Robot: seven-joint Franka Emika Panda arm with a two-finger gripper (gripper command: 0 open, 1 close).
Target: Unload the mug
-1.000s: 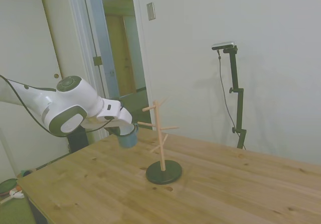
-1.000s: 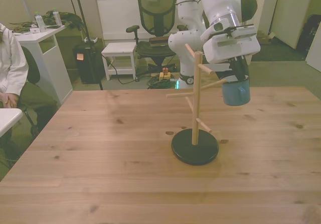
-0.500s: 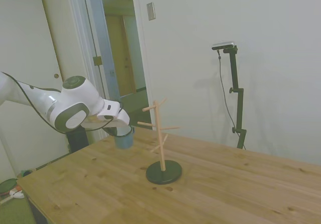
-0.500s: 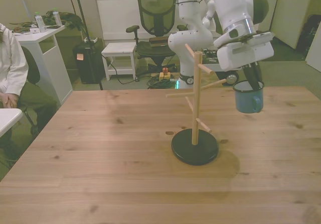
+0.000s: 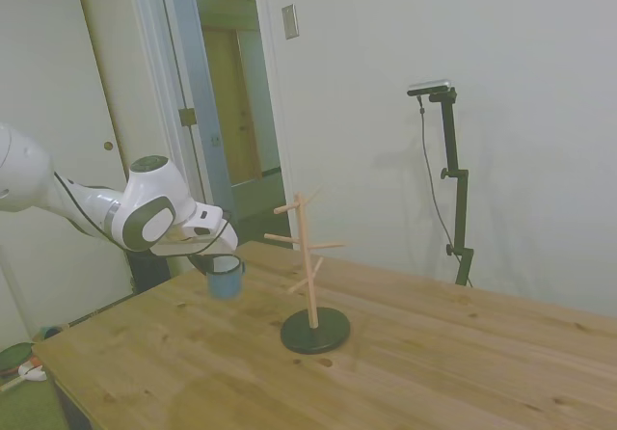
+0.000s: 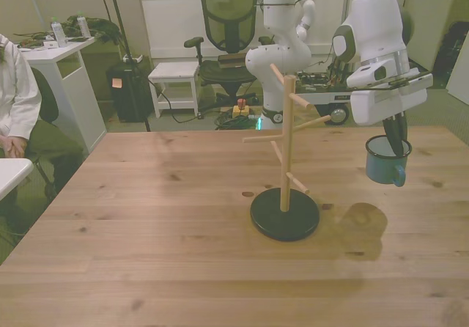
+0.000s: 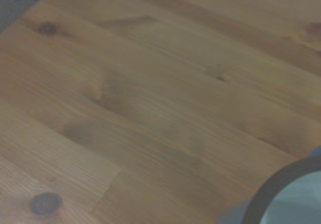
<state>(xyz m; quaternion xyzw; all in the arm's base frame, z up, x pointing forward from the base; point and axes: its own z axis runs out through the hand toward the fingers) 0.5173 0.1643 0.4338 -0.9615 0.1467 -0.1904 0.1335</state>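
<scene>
Little light-blue mug (image 6: 385, 164), dark rim, white inside, handle facing the camera. Gripper (image 6: 396, 145) is clamped on its rim, holding it above the table (image 6: 146, 224), off the front view's right of the stand (image 6: 285, 188).

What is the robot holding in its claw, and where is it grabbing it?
The gripper is holding the little blue mug by its rim, one finger dipping inside the cup. The mug hangs upright above the table, off the wooden peg stand.
</scene>
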